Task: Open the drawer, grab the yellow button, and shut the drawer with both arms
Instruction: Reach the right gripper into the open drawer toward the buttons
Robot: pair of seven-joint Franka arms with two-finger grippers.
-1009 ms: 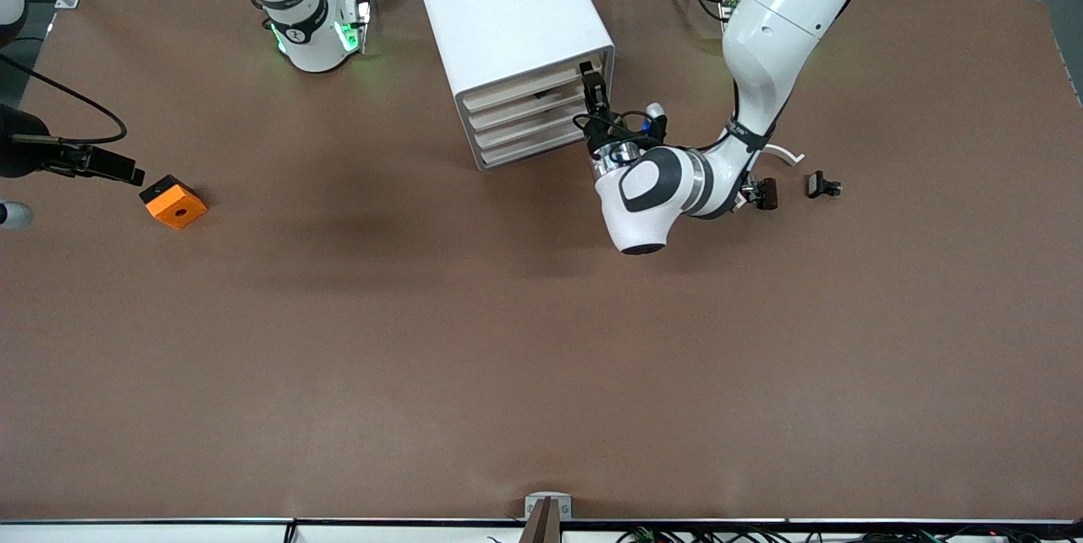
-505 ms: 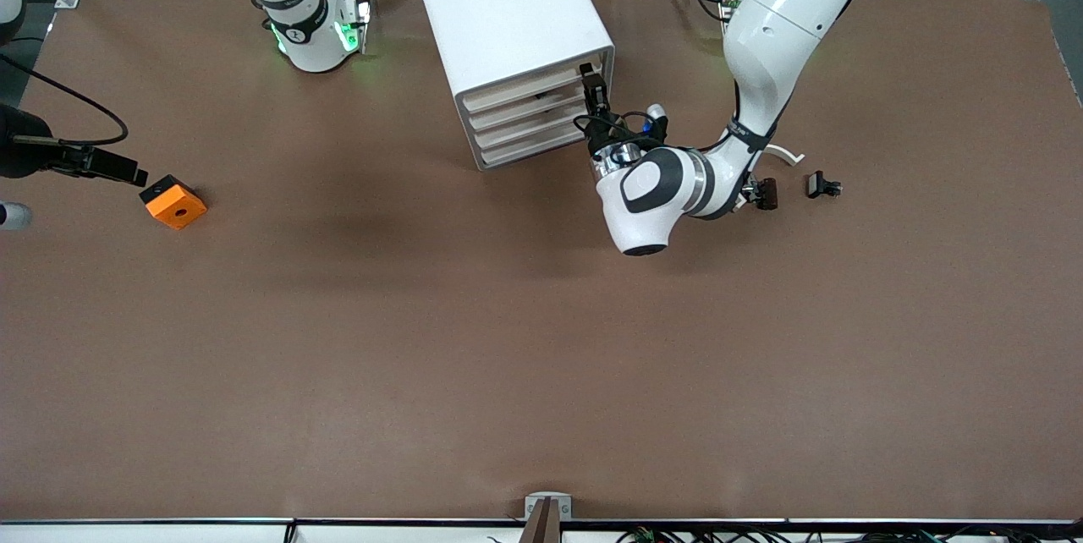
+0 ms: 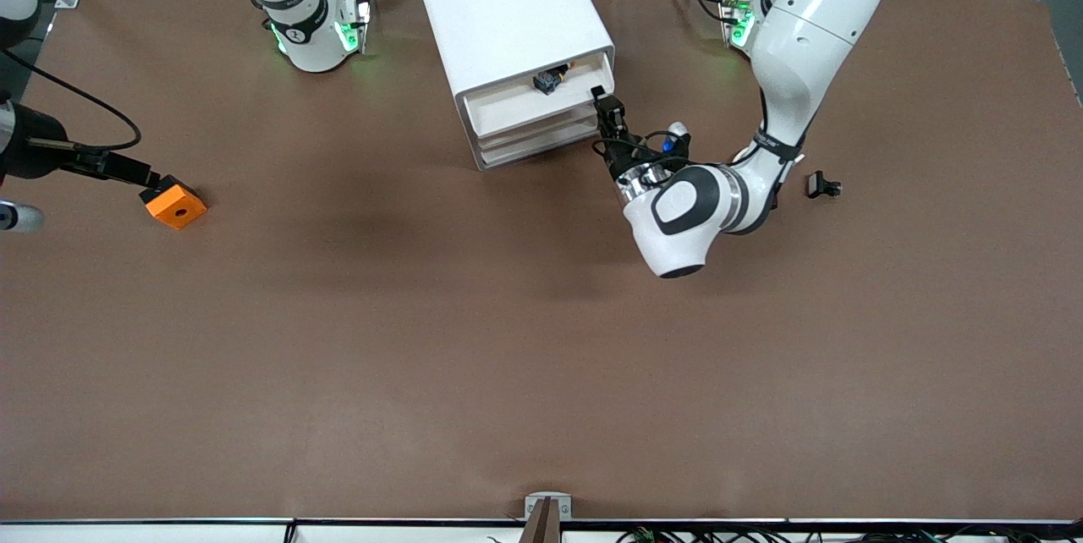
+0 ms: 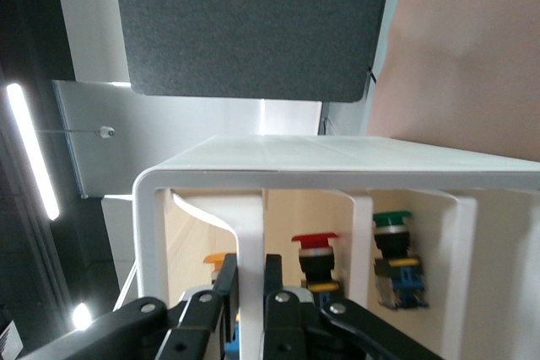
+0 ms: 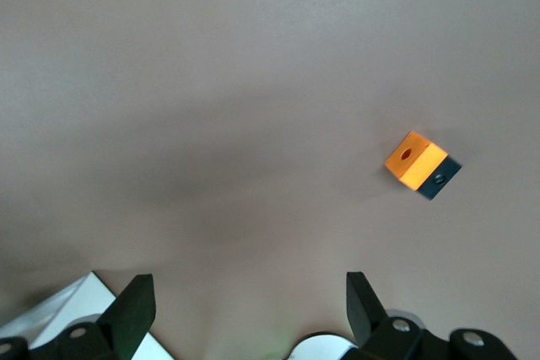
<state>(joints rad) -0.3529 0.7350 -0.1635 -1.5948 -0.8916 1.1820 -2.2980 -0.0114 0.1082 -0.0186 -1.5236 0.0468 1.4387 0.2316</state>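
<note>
Table: brown mat (image 3: pixel 508 340) covers the whole top, with both arm bases along its edge farthest from the front camera.
Cabinet: white box (image 3: pixel 506 10) with four drawers, standing between the two bases, its drawer fronts turned toward the left arm's end and the front camera.
Drawer: the top drawer (image 3: pixel 529 103) is pulled partway out; the three under it are shut.
Button: small, orange-yellow cap on a black-and-blue body (image 3: pixel 548 82), lying in the open drawer close under the cabinet's top edge. In the left wrist view only a bit of its orange cap shows (image 4: pixel 215 257).
Other buttons: a red-capped one (image 4: pixel 315 263) and a green-capped one (image 4: pixel 395 263) stand in neighbouring compartments of the cabinet, seen in the left wrist view.
Left gripper: at the drawer's front corner (image 3: pixel 606 110) — fingers (image 4: pixel 274 280) clamped on the drawer's front wall (image 4: pixel 251 276), one each side.
Right gripper: in the air over the right arm's end of the table (image 3: pixel 135 177), high up and off to the side of the orange block (image 3: pixel 174 201) — fingers (image 5: pixel 133 314) wide apart, holding nothing.
Orange block: square, with a hole in its top, resting on the mat.
Clip: small dark part (image 3: pixel 821 184) on the mat near the left arm's elbow.
</note>
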